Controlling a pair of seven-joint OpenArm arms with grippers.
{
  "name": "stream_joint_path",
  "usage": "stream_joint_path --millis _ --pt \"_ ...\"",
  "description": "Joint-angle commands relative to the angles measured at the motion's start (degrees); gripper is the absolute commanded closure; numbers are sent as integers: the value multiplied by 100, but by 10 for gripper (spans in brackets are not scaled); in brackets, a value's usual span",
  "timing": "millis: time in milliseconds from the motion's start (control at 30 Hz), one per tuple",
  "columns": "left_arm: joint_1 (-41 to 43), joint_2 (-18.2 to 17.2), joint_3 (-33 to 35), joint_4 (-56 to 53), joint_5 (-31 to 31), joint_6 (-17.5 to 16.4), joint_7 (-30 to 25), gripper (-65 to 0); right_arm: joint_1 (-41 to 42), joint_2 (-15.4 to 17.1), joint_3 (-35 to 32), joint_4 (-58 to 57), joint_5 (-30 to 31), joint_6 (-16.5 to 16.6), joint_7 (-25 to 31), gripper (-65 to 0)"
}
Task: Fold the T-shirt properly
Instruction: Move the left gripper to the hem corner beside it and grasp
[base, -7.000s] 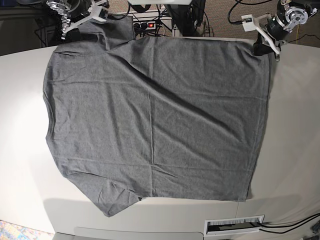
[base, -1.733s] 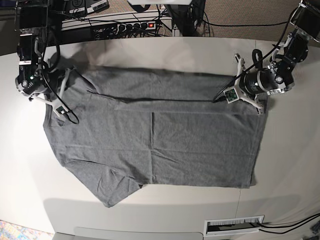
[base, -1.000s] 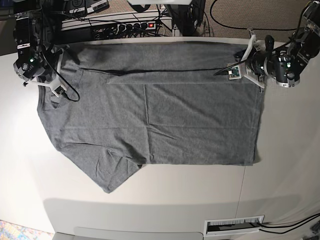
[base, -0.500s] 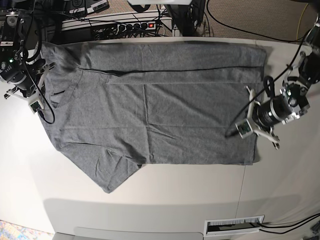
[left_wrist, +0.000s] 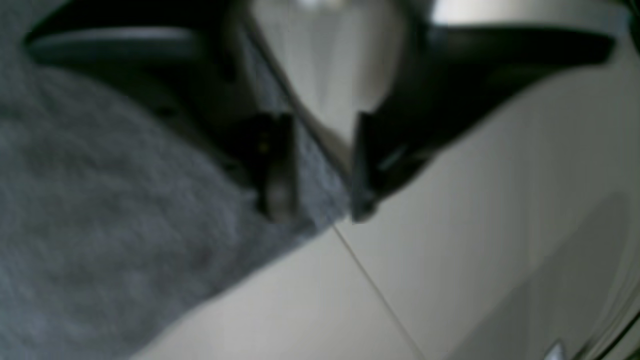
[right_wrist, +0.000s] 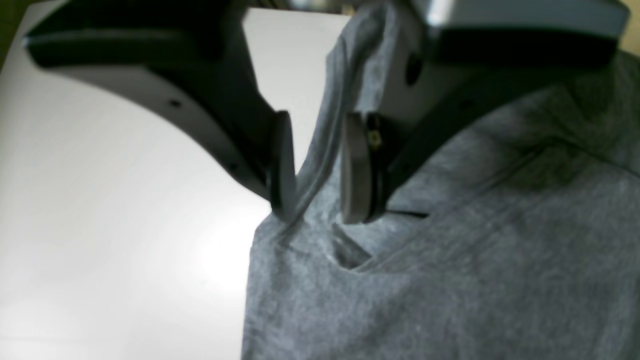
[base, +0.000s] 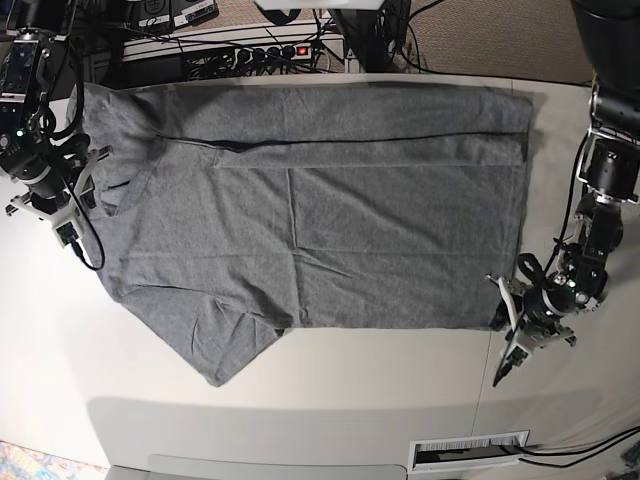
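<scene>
The T-shirt (base: 320, 230) lies spread flat across the middle of the white tabletop (base: 380, 400), grey and plain, with its far long edge folded over into a narrow band that runs along the side nearest the cables (base: 250, 50) behind the tabletop. In the base view the collar end is at the picture's left and the straight hem at the picture's right; one short sleeve juts toward the near edge at the lower left. The right gripper (right_wrist: 312, 165) is at the collar end, beside the shirt's edge, and its jaws are parted and empty, well above the shirt; the cloth seen past the two pads in the right wrist view lies well below them, so the gripper hovers over the fabric rather than holding it. The left gripper (left_wrist: 312, 170) is at the opposite end, low over the near hem corner of the shirt, right at the tabletop seam (left_wrist: 375, 295). In the blurred left wrist view its jaws stand apart, with the corner of the grey cloth reaching in between the dark fingertips (left_wrist: 275, 200) and bare white tabletop beyond. Whether either fingertip touches the fabric there cannot be made out.
</scene>
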Motion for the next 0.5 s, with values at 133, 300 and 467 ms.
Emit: stream_joint_path --millis 133,300,467 --pt "-369 76 -57 -695 -35 42 -455 -278 52 133 63 74 -11 -28 92 -168" --pt "-400 297 -59 -1047 -28 44 -566 -278 52 131 63 74 -9 -31 94 -168" --pt "-398 511 -57 -1366 317 70 -758 -278 50 133 63 74 -7 -31 9 -168"
